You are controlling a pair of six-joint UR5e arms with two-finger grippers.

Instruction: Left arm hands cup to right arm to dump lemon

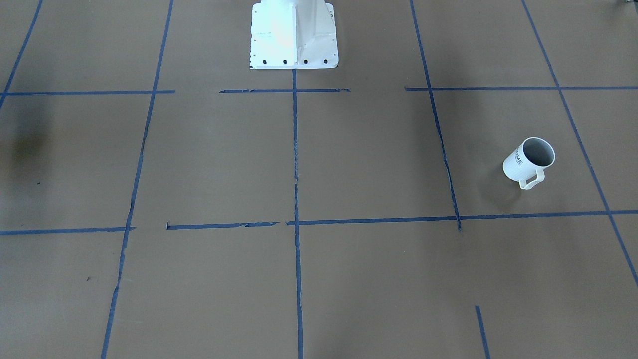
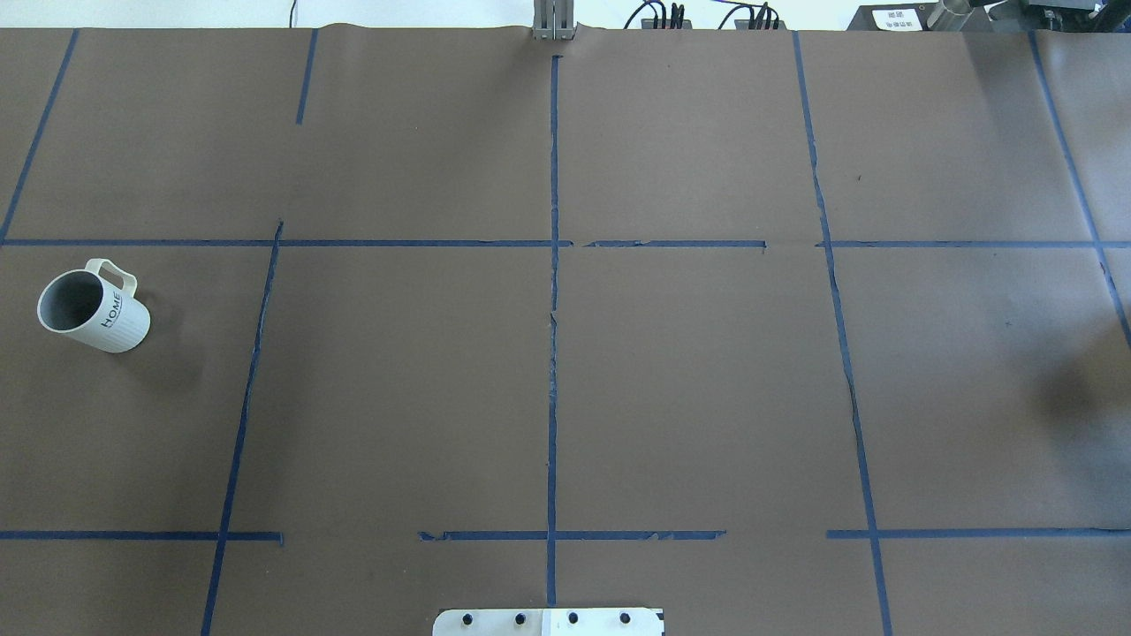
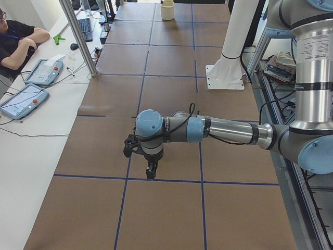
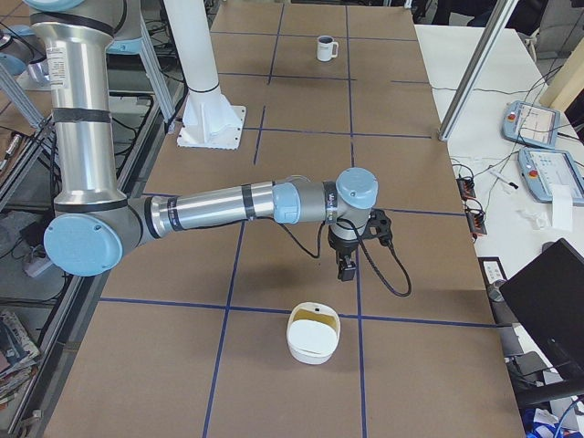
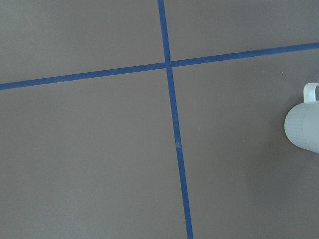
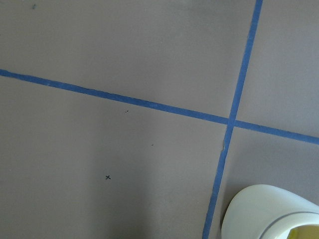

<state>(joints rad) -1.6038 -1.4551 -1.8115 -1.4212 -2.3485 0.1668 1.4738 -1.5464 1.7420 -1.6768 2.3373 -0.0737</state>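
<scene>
The cup [image 1: 528,162], a white "HOME" mug with a grey inside, stands upright on the brown table at the robot's far left [image 2: 93,309]. It shows small at the far end in the exterior right view [image 4: 327,47] and at the right edge of the left wrist view [image 5: 304,124]. No lemon shows in it. My left gripper [image 3: 151,174] points down above the table; the cup is hidden in the exterior left view. My right gripper [image 4: 347,272] points down just beyond a white bowl [image 4: 313,339]. I cannot tell whether either gripper is open or shut.
The white bowl also shows in the right wrist view [image 6: 264,209], with something yellowish inside. The white robot pedestal [image 1: 294,35] stands at the table's middle edge. Blue tape lines grid the table. An operator [image 3: 18,39], pendants and a metal post [image 3: 78,36] stand along the far side.
</scene>
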